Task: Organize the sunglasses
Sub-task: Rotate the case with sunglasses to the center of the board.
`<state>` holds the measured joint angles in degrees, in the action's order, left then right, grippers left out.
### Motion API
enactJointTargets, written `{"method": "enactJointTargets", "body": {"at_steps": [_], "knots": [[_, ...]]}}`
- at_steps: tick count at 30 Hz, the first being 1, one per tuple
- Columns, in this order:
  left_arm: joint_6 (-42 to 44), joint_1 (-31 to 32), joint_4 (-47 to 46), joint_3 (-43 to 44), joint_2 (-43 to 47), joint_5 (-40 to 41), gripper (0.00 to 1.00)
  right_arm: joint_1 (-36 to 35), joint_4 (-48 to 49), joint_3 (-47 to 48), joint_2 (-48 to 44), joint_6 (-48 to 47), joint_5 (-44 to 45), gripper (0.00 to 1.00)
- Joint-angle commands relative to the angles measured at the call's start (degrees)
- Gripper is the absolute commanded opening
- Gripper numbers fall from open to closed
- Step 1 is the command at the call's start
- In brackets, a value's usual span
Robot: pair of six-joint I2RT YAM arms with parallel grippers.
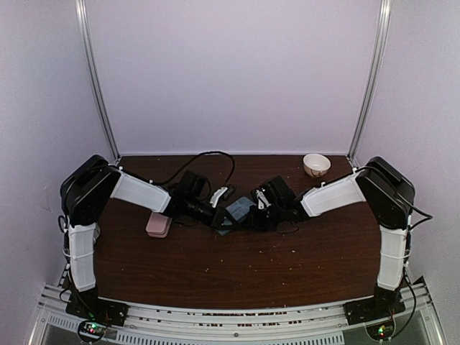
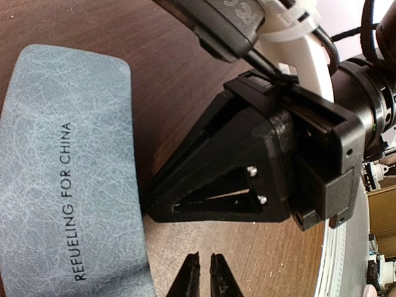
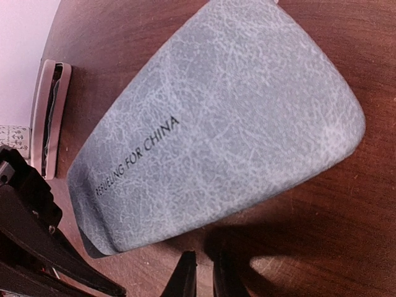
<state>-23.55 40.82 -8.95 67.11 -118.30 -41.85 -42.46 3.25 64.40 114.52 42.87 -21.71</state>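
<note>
**A:** Where are the sunglasses? I can't spot either pair in any view.

**B:** Same, none on show. My guess is they're tucked inside the cases, but I can't tell. The left pincer [image 2: 199, 279] and right pincer [image 3: 201, 272] are both clenched on nothing, tips nearly touching. The oblong grey-blue case with the marbled leather-look skin [image 3: 216, 124] looks shut. It lies just ahead of the right pincer's tips and off to the left of the left pincer's. A flat pink case [image 3: 51, 114] sits further off, up-left of the right pincer.

**A:** So what's the move?

**B:** Looks like squaring up the grey-blue case. I'd push low on a long edge, slowly, so it slides on the dark brown wooden table [image 3: 352, 247] rather than spins. Mind the other arm too, its head is right ahead of the left pincer.

**A:** Any branding?

**B:** Black capitals along the lid: "REFUELING FOR CHINA". Nothing else readable.
</note>
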Motion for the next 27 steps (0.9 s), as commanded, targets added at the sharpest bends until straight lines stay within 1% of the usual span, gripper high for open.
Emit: {"method": "enactJointTargets", "body": {"at_steps": [1, 7, 15, 21, 27], "knots": [[0.3, -0.1, -1.3, -0.2, 0.9, -0.5, 0.1, 0.4, 0.4, 0.4, -0.2, -1.6, 1.4, 0.11], [1.3, 0.1, 0.2, -1.1, 4.1, 1.9, 0.11, 0.8, -0.9, -0.5, -2.4, -3.7, 2.8, 0.12], [3.0, 0.6, 0.6, -5.3, 10.7, 9.0, 0.14, 1.1, -5.9, 1.5, -3.4, -5.7, 7.9, 0.17], [4.6, 0.7, 0.6, -10.3, 16.5, 16.0, 0.15, 1.3, -10.8, 5.8, -1.1, -4.6, 12.1, 0.19], [5.9, 0.7, -0.1, -16.1, 22.7, 21.9, 0.15, 1.1, -14.0, 11.5, 2.8, -2.6, 11.9, 0.19]]}}
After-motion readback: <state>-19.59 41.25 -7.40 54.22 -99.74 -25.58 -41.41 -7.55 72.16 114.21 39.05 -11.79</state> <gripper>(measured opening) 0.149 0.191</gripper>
